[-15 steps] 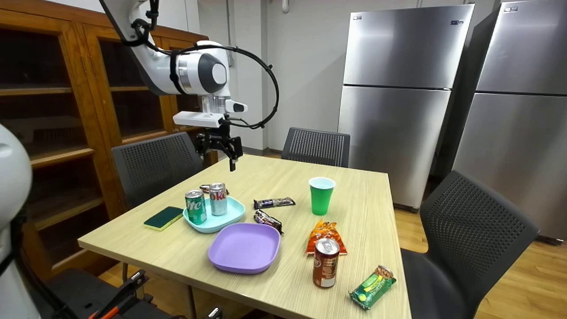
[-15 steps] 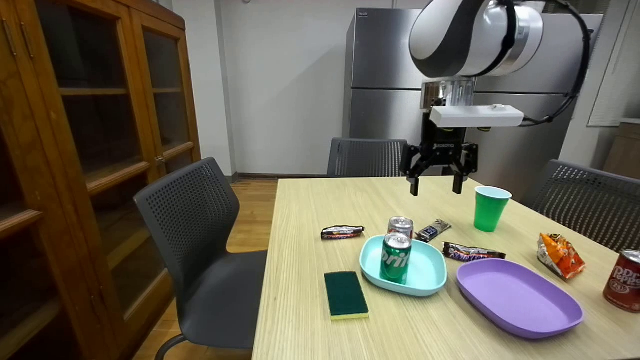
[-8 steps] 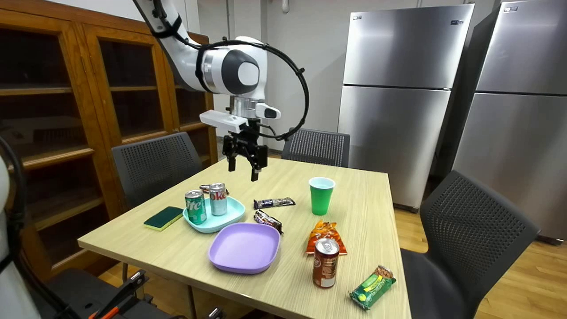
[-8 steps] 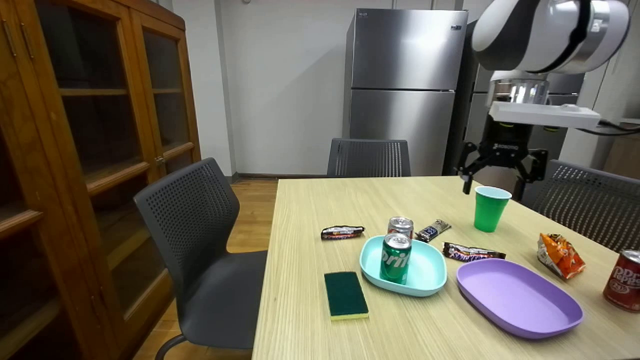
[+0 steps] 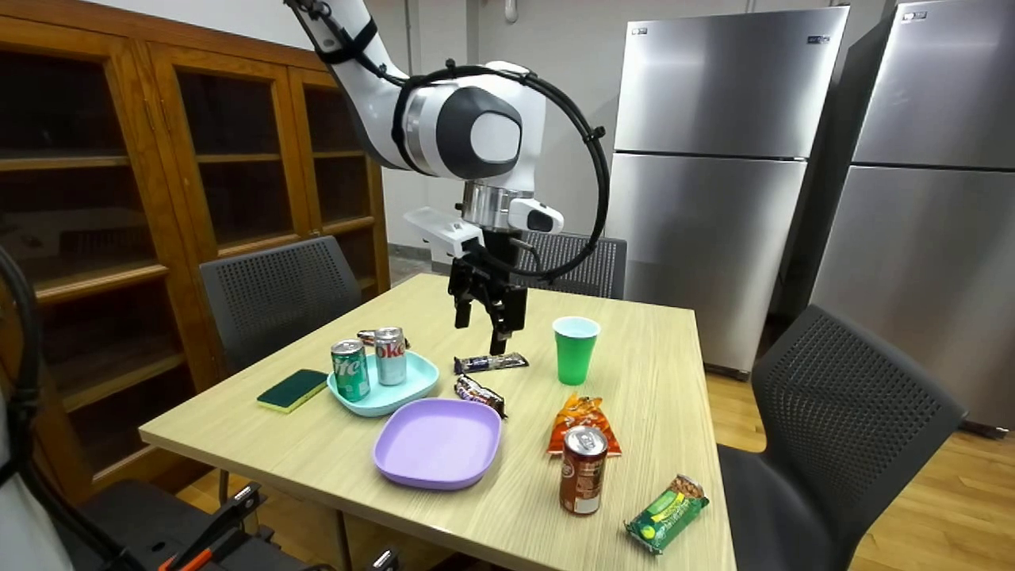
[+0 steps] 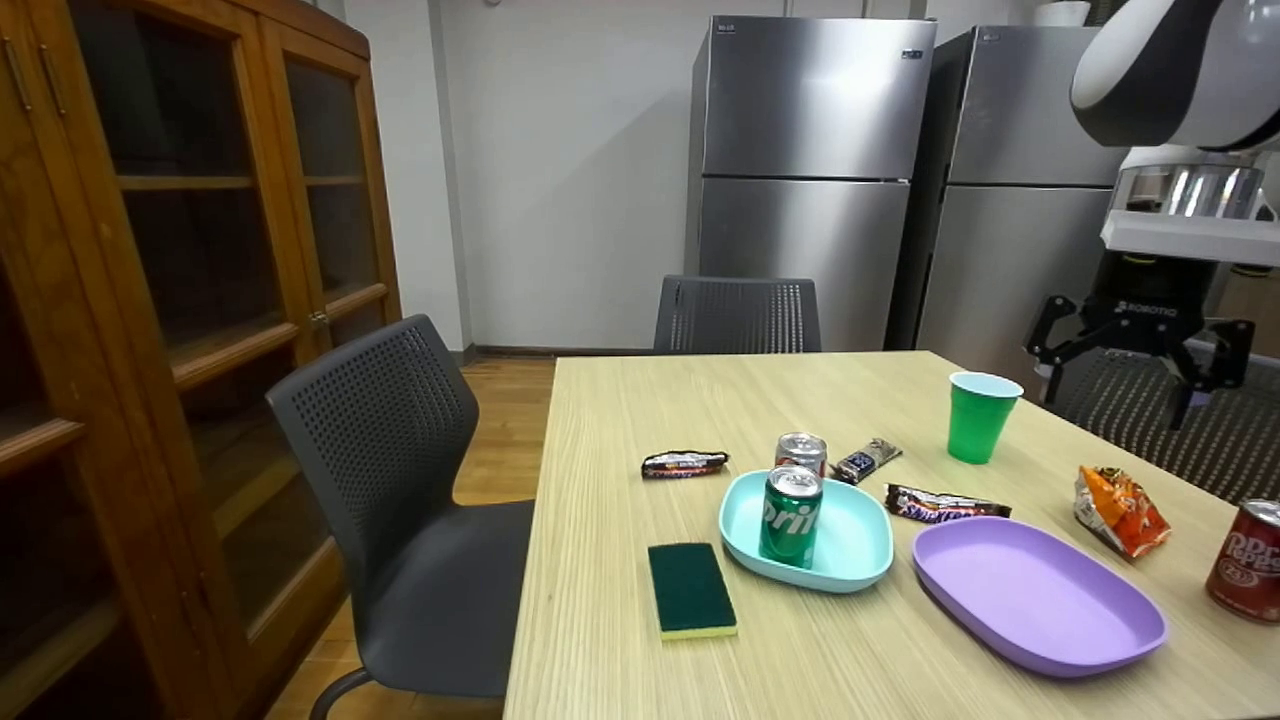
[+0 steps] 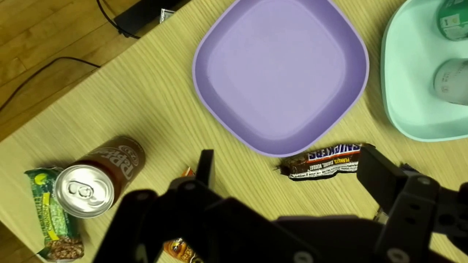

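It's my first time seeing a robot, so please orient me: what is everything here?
Table: one, pale wood, in foreground
Plate: one, purple, on table
Tray: one, turquoise, beside plate
Sprite can: one, green, on tray
Coke can: one, silver, on tray
Dr Pepper can: one, maroon, on table
Cup: one, green, on table
Snack bag: one, orange, on table
Snack packet: one, green, near table corner
Snickers bar: one, brown, beside plate
Other bars: two, dark, near tray
Sponge: one, green-and-yellow, beside tray
Chairs: three, grey, around table
Refrigerators: two, silver, beyond table
Cabinet: one, brown, near a chair
Arm: one, white and black, over table
Gripper: one, black, open above table
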{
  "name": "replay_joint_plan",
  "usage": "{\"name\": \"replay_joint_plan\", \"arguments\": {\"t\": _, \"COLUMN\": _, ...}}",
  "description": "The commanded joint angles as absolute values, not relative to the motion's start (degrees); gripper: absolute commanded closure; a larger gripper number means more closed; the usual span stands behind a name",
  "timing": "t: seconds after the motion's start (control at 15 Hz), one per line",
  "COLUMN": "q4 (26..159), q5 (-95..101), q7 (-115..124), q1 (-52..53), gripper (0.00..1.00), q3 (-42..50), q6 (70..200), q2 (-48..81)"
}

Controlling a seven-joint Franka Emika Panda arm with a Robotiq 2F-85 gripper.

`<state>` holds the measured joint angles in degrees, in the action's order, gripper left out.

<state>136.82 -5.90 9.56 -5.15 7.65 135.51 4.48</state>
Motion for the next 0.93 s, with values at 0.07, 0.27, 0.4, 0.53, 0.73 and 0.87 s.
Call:
{"name": "replay_joint_plan", "arguments": {"t": 0.07, "q4": 136.65, "q5": -5.83, "q7": 9.6, "q1": -5.23, "gripper": 0.0, "q3": 6.94, "q6": 135.38, "q2": 4.72}}
{"name": "replay_joint_plan", "arguments": {"t": 0.27, "q4": 136.63, "q5": -5.83, "q7": 9.6, "q1": -5.21, "gripper": 0.0, "q3": 6.94, "q6": 135.38, "q2": 4.75}}
{"name": "replay_joint_plan", "arguments": {"t": 0.4, "q4": 136.62, "q5": -5.83, "q7": 9.6, "q1": -5.21, "gripper": 0.0, "q3": 6.94, "q6": 135.38, "q2": 4.78}}
{"name": "replay_joint_plan", "arguments": {"t": 0.53, "q4": 136.62, "q5": -5.83, "q7": 9.6, "q1": -5.21, "gripper": 0.0, "q3": 6.94, "q6": 135.38, "q2": 4.79}}
{"name": "replay_joint_plan", "arguments": {"t": 0.73, "q4": 136.34, "q5": -4.53, "q7": 10.66, "q1": -5.67, "gripper": 0.0, "q3": 7.68, "q6": 135.86, "q2": 4.74}}
{"name": "replay_joint_plan", "arguments": {"t": 0.87, "q4": 136.1, "q5": -3.71, "q7": 11.83, "q1": -6.64, "gripper": 0.0, "q3": 8.92, "q6": 136.74, "q2": 5.23}}
